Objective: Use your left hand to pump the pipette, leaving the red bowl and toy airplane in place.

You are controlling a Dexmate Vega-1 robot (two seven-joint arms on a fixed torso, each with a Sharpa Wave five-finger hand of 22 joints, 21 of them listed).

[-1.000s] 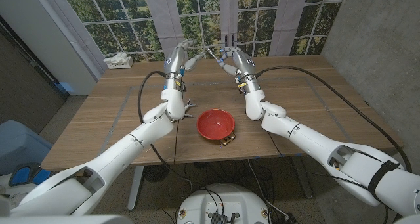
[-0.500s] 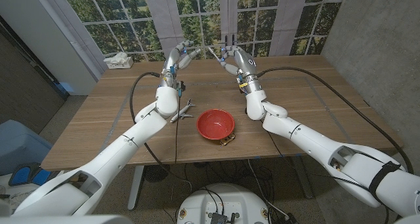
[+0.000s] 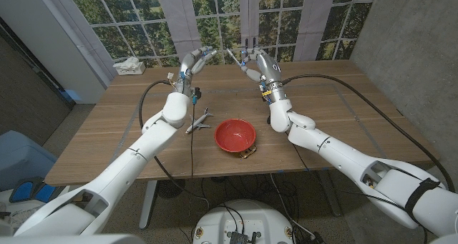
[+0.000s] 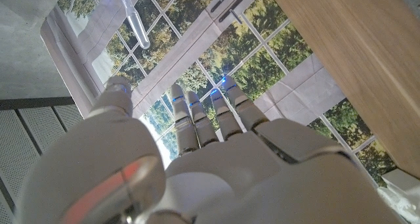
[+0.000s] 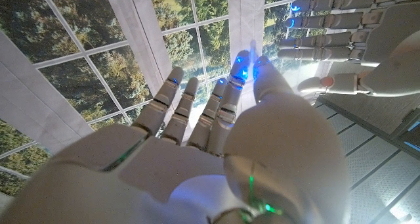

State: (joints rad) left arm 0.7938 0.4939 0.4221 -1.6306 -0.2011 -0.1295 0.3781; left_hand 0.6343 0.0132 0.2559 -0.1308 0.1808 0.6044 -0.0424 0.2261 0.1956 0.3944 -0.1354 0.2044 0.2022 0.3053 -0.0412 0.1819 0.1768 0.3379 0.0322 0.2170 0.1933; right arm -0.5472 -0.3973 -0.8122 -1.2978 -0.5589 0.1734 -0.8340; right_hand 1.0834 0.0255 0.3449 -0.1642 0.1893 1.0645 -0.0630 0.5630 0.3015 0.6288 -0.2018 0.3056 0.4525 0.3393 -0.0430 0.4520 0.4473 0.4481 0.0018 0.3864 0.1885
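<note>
Head view: one red bowl [image 3: 235, 135], one toy airplane [image 3: 199, 121].

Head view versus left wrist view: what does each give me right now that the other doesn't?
The head view alone gives the table layout: the red bowl near the front edge, the toy airplane beside it on the left, and the right hand holding the pipette up at the far edge. The left wrist view alone gives a close look along the palm of the left hand, fingers spread, with the pipette's clear tube beyond its fingertips. Both show the left hand, the pipette, the wooden table and the windows.
</note>
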